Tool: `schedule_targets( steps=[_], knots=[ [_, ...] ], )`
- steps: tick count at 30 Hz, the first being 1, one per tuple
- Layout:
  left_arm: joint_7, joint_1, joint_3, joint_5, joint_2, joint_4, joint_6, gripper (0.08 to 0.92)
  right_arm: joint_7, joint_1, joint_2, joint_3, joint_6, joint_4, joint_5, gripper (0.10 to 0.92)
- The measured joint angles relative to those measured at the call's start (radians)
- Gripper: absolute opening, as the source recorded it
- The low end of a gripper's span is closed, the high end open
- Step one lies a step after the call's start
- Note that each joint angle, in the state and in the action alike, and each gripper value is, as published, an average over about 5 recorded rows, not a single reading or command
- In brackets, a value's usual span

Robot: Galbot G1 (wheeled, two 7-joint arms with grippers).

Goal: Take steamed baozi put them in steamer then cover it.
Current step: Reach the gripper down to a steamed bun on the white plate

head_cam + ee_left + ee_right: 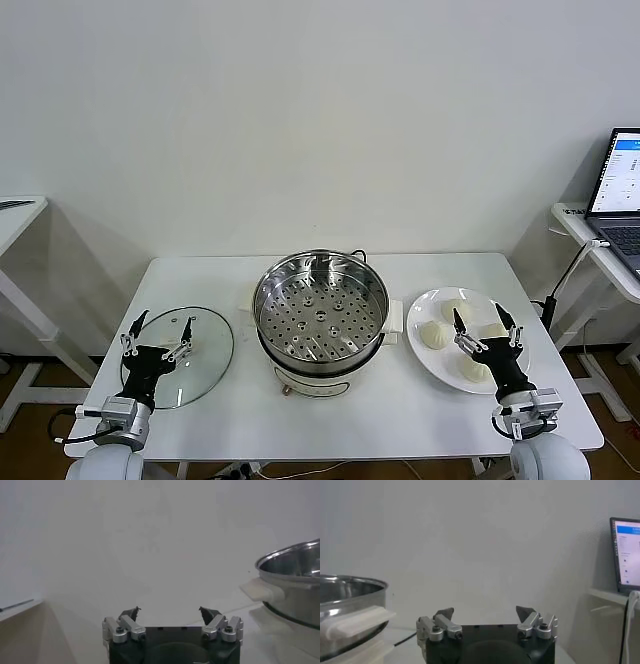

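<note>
Stainless steel of the steamer (320,312) shows bare: its perforated tray carries no bun, and the 4 steamed baozi (436,334) all sit on the white plate (426,303) on the right part of the surface (420,410), just beside the steamer's cream side handle. Right hand (484,324) hovers over the plate with its fingers spread wide, holding nothing. Left hand (160,332) hangs over the clear glass lid (205,362), likewise wide and unladen. Risks, as judged: the buns lie close together, so a wide hand coming down on 1 may shove or dent its neighbour; they look soft, and a hard squeeze could crush the pleats or let the bun slip on the carry. The steamer's raised wall stands between plate and tray, and a low transfer would likely strike the rim or handle (the pot could shift on its base). The lid lies flat on the surface, so its knob is the only sound purchase; a skewed grip may let the glass swing or seat crookedly. A laptop (622,180) stands on a side table, well apart and no obstruction.
</note>
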Motion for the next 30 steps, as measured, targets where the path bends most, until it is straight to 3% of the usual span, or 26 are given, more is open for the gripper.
schedule_targets(
  steps=[6, 15, 23, 30],
  knots=[
    [0.002, -0.007, 0.007, 0.0, 0.007, 0.005, -0.005, 0.823, -0.003, 0.058, -0.082, -0.014, -0.027, -0.04, -0.076, 0.823],
    [0.012, -0.018, 0.01, -0.002, 0.018, 0.022, -0.021, 0.823, -0.094, 0.244, -0.354, -0.14, -0.096, -0.161, -0.267, 0.823],
    [0.011, -0.015, 0.016, -0.003, 0.014, 0.02, -0.023, 0.823, -0.345, 0.535, -0.586, -0.433, -0.135, -0.29, -0.337, 0.823],
    [0.008, -0.01, 0.019, -0.001, 0.004, 0.017, -0.024, 0.823, -0.647, 0.874, -0.667, -0.773, -0.152, -0.43, -0.384, 0.823]
  ],
)
